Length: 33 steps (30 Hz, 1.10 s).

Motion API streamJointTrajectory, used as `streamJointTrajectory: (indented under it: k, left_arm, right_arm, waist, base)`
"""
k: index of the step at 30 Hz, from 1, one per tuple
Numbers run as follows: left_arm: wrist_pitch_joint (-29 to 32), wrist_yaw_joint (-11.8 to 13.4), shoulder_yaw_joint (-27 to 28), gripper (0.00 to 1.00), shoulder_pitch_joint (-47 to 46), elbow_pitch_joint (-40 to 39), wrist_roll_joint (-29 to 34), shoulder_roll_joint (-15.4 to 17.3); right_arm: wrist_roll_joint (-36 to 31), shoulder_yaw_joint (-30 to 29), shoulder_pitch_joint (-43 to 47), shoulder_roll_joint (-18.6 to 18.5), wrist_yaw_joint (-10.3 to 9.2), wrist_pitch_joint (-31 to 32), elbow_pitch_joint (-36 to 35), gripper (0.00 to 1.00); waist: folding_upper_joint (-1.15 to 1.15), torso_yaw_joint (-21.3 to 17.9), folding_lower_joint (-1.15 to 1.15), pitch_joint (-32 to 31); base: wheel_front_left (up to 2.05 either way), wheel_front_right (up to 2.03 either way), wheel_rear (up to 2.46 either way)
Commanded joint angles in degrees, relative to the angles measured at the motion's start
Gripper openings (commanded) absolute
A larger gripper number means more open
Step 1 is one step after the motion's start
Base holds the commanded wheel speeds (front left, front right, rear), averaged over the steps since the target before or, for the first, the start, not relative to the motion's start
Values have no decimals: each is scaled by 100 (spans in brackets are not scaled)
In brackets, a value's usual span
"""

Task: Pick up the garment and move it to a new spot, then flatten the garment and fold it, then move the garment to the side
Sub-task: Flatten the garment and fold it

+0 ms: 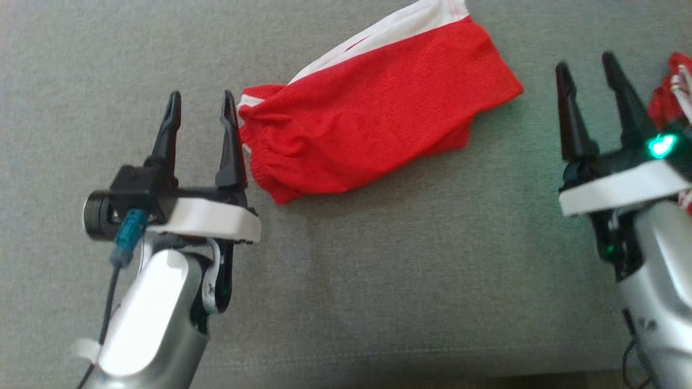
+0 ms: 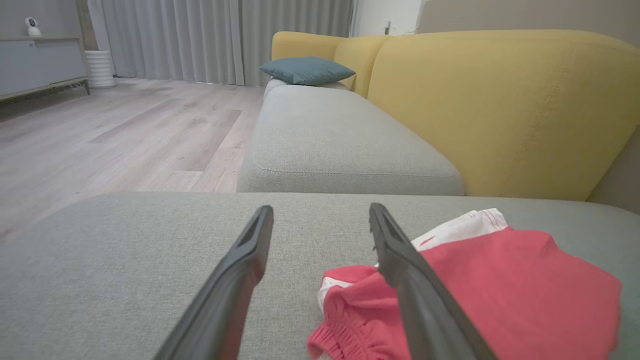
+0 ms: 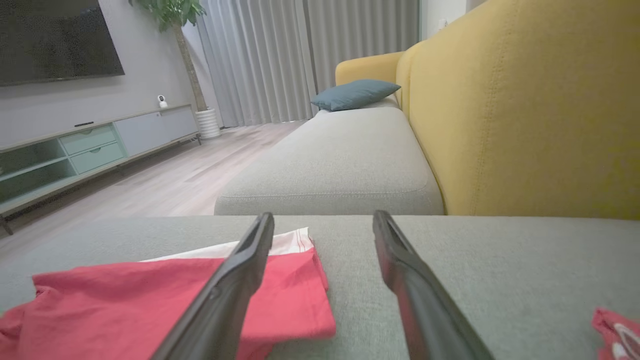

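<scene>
garment (image 1: 378, 116): lies doubled on grey sofa cushion (image 1: 378, 270), long axis 8-to-2 o'clock, gathered edge at 8 | left end effector (image 1: 201, 100): jaws apart, empty, garment at its 2 o'clock, gathered edge just beside it, perhaps touching | right end effector (image 1: 586, 64): jaws apart, empty, garment at its 9 o'clock, clear gap | nearer arm: left

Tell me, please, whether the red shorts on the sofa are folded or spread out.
Folded: the red shorts lie doubled over on the grey sofa seat, a second layer peeking out under the top one.
</scene>
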Motion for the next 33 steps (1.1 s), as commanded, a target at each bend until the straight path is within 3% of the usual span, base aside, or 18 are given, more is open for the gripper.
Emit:
streamJointTrajectory:
  k: [1,10,18,27,33]
  left_arm:
    - [-28,43,209,100,-40,-214,87,163]
    - [-29,116,313,100,377,-176,335,305]
    - [-29,100,463,100,581,-132,402,240]
    - [-29,24,543,100,546,-129,505,133]
    - [-29,-45,559,100,341,-188,616,49]
  right_arm:
    - [-74,11,113,24,19,38,-238,100]
    - [-498,-431,1133,433,19,506,-1114,100]
    - [-700,-604,1460,596,19,835,-1589,100]
    - [-762,-659,1437,566,19,985,-1745,100]
    - [-744,-577,935,363,19,1151,-1608,100]
  waist:
    - [0,-75,0,-75]
    - [0,-236,0,-250]
    - [0,-264,0,-250]
    - [0,-193,0,-175]
    - [0,-55,0,142]
  base:
    - [0,0,0]
    - [0,0,0]
    - [0,0,0]
    - [0,0,0]
    - [0,0,0]
